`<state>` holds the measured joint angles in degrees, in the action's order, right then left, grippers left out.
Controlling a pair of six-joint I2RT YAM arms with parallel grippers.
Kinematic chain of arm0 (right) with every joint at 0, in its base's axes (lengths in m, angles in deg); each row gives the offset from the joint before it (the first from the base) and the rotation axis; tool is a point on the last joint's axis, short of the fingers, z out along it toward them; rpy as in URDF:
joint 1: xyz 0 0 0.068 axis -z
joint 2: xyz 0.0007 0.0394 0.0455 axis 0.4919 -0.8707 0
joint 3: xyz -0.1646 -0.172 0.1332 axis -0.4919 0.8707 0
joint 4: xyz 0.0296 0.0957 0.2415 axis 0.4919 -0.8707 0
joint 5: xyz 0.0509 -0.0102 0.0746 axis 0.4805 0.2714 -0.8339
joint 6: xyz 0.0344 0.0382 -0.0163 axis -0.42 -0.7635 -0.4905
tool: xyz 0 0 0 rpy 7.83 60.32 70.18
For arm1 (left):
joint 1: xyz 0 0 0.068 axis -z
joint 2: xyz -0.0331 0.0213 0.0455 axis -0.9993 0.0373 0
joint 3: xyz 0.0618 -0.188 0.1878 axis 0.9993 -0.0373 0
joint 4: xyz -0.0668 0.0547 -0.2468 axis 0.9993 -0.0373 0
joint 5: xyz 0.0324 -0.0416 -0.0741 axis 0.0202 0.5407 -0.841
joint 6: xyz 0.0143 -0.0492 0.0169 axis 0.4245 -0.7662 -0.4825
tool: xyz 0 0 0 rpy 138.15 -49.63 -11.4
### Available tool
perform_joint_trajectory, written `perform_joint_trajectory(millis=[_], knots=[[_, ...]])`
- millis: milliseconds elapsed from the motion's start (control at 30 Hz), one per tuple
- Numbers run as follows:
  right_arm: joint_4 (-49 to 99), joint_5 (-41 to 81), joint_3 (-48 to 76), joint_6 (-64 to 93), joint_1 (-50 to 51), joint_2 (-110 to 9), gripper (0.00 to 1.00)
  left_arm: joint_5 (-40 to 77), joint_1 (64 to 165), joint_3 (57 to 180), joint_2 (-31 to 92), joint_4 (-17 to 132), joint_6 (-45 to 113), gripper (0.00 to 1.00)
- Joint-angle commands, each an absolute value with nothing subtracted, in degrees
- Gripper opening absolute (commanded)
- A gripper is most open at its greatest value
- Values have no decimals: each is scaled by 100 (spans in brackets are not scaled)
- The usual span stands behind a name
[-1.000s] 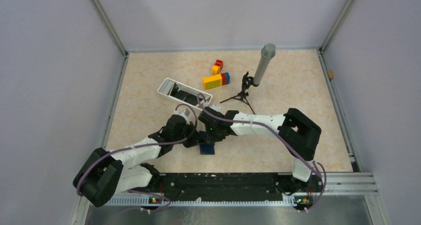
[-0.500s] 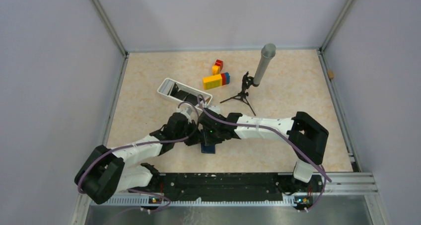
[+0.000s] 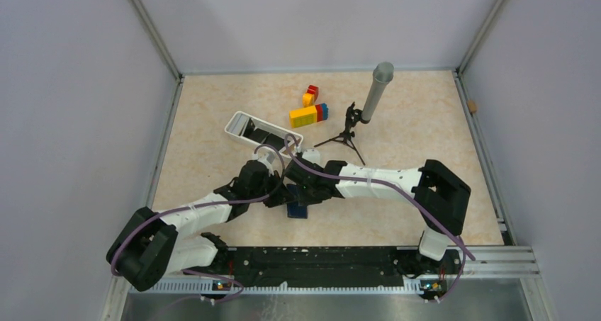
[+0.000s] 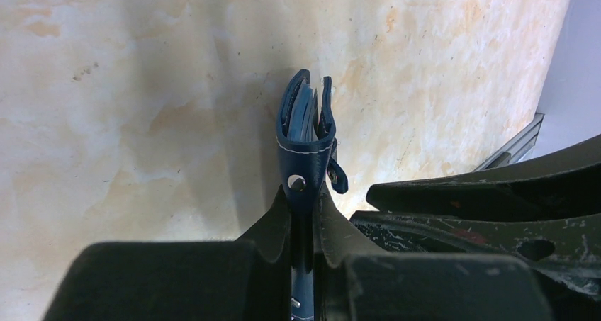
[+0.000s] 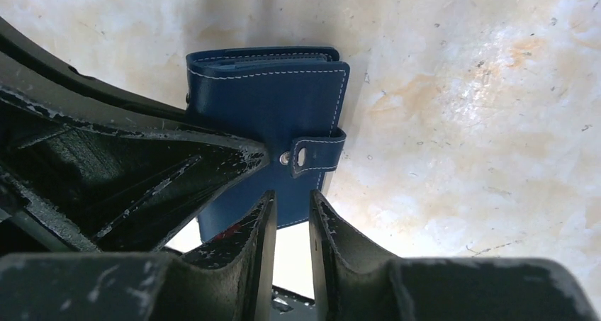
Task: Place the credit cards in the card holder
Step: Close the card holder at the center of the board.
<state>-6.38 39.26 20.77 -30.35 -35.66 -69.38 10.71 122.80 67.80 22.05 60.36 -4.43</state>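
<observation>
My left gripper (image 4: 303,202) pinches the navy-blue stitched folding card holder (image 4: 305,154), centre frame. My right gripper (image 5: 290,202) hovers barely parted over it.

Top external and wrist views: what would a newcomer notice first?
Both arms meet at the navy card holder at the table's near middle. The left gripper clamps it on edge, and the right gripper points at its snap tab with its jaws nearly together. Farther back sit a white tray with what look like dark cards, bright toy blocks and a grey tube on a tripod.
</observation>
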Motion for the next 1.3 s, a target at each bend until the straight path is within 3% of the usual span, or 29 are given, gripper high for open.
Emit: perform_joint_trajectory(millis=[0,267,733,867,1267], knots=[[-634,4190,1844,-3068,-3620,-6874,22,1168,12298,6933,2275,6183,-290,0],[-475,4136,1786,-2987,-3624,-7071,16,1155,12296,6924,2258,6174,-298,0],[-437,4177,1600,-2912,-3623,-7363,15,1119,12299,6898,2251,6192,-298,0],[-545,4243,1575,-2940,-3621,-7384,9,1120,12297,6881,2246,6192,-298,0],[-755,4452,1488,-2972,-3622,-7464,13,1101,12295,6876,2247,6226,-307,0]])
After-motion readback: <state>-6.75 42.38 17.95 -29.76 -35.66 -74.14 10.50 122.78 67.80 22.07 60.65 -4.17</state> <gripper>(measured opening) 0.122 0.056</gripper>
